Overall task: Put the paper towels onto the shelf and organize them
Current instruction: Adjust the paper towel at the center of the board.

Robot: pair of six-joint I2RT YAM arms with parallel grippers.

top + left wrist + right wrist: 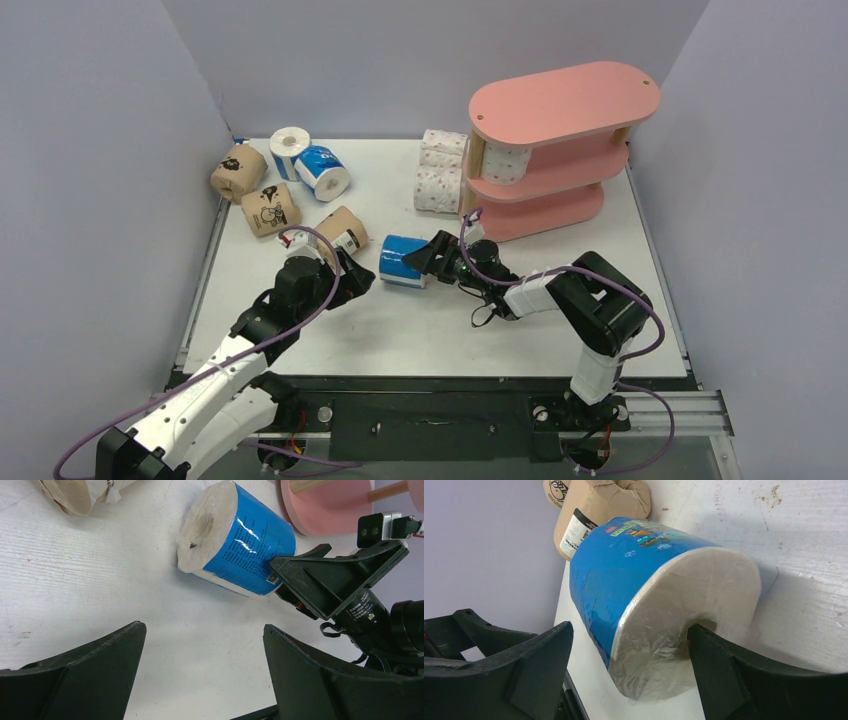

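Observation:
A blue paper towel roll [403, 260] lies on its side on the table between my two grippers. My right gripper [425, 258] is open at its white end. In the right wrist view the roll [624, 580] sits between the spread jaws; the right finger [724, 665] touches the end by the core hole, and the left finger stands apart. My left gripper [355, 283] is open and empty, just left of the roll [245, 545]. The pink shelf [560, 110] stands at the back right with one white pink-dotted roll [505, 162] on its middle tier.
More white pink-dotted rolls [440, 175] lie stacked left of the shelf. Two blue rolls [325, 172] [290, 148] and two brown rolls [238, 172] [270, 208] lie at the back left. A third brown roll [343, 230] lies just behind my left gripper.

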